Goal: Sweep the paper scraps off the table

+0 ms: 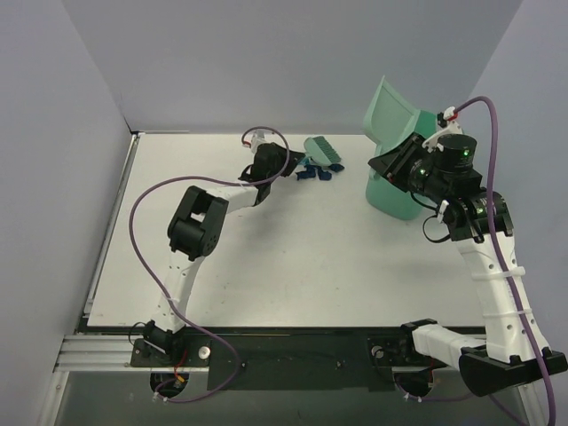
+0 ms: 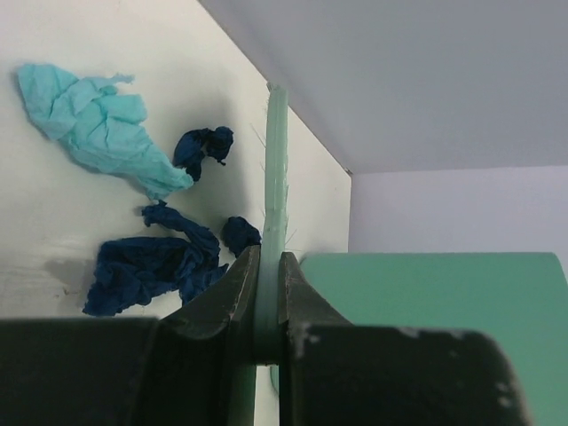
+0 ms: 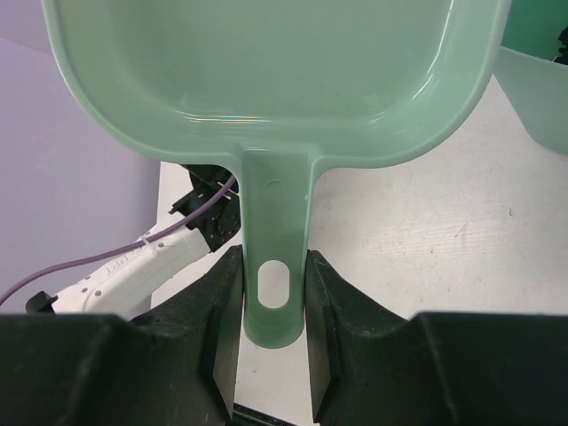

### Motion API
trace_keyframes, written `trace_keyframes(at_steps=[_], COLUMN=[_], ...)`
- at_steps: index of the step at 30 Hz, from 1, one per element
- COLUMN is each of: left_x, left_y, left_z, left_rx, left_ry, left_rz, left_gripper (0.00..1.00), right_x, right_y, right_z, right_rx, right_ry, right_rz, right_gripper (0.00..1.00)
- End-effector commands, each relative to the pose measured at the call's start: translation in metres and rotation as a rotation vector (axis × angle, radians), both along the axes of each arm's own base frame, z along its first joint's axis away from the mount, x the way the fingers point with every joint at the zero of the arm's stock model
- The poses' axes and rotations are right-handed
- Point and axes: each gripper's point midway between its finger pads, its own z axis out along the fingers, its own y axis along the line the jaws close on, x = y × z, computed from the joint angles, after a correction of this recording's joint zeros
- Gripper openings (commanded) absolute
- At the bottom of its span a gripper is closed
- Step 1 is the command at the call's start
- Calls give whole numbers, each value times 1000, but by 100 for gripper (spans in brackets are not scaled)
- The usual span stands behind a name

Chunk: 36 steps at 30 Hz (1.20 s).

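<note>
Overhead, the counter (image 1: 293, 257) runs bare from the brush (image 1: 322, 149) leftward to its rim by the grey side wall (image 1: 62, 133), so there's wide room on that side. Behind the brush, the far edge is close.

My left end effector (image 1: 282, 160) reaches in from the brush's left. I only see the grip in the left wrist view: the jaws are nearly together, pinched on the brush's thin green edge. That camera also shows the paper scraps (image 2: 151, 266) properly. There is one crumpled teal piece and several navy ones, lying on the counter right beside the brush. Overhead they read only as a small dark cluster just on the near side of the brush, and I can't pick out the teal one.

Right of the brush a mint tub (image 1: 390, 195) stands on the counter, with the dustpan (image 1: 390, 111) raised and tilted above it. The right wrist view shows my right end effector (image 3: 273, 266) partly closed, clamped on the dustpan's handle at its hanging hole. My right arm hides the counter's right edge.
</note>
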Motion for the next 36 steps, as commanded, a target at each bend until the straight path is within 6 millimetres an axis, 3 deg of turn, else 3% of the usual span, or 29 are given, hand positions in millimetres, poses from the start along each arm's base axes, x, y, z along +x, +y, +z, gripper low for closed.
trace_keyframes(at_steps=[1, 6, 12, 15, 16, 17, 18, 19, 20, 21, 22, 23, 24, 25, 26, 27, 31, 33, 34, 35, 36], left_x=[7, -10, -51, -81, -96, -102, -118, -124, -139, -147, -160, -167, -182, -188, -202, -208, -236, -243, -244, -247, -247], left_y=[-6, 18, 58, 76, 84, 87, 98, 103, 115, 119, 130, 136, 146, 150, 160, 163, 179, 182, 183, 187, 186], left_z=[20, -15, -12, -15, -32, -19, -35, -27, -43, -36, -48, -38, -52, -38, -49, -35, -17, 0, 20, 22, 46], left_rx=[-80, -41, 46, 79, 111, 103, 142, 142, 178, 174, 209, 203, 239, 232, 265, 258, 326, 359, 369, 390, 407], left_ry=[27, 189, 233, 257, 292, 277, 301, 289, 319, 308, 325, 311, 333, 308, 325, 297, 248, 198, 142, 140, 72], left_rz=[69, 188, 274, 263, 259, 258, 257, 255, 251, 241, 237, 231, 227, 225, 221, 214, 150, 91, 63, 47, 18], left_gripper=[0, 0, 0, 0, 0, 0, 0, 0, 0, 0, 0, 0, 0, 0, 0, 0, 0, 0, 0, 0, 0], right_x=[1, 0, -3, -5, -6, -7, -7, -7, -9, -9, -11, -10, -13, -14, -16, -16, -22, -26, -29, -32, -32], right_y=[-2, -2, -4, -2, -2, -1, 0, 1, 5, 6, 10, 9, 13, 13, 19, 20, 37, 44, 49, 50, 54], right_z=[0, -4, -7, -9, -10, -12, -14, -16, -19, -21, -24, -28, -32, -35, -37, -40, -53, -66, -76, -80, -87], right_rx=[-35, -39, -39, -31, -29, -26, -25, -26, -27, -29, -36, -49, -59, -68, -75, -85, -146, -203, -247, -268, -306], right_ry=[-34, -29, -28, -24, -26, -23, -20, -15, -6, -2, 4, 8, 17, 22, 26, 30, 56, 88, 115, 132, 148], right_rz=[-3, -4, -11, -11, -12, -10, -10, -8, 3, 5, 19, 7, 21, 17, 34, 29, 79, 108, 136, 150, 177], right_gripper=[0, 0, 0, 0, 0, 0, 0, 0, 0, 0, 0, 0, 0, 0, 0, 0, 0, 0, 0, 0, 0])
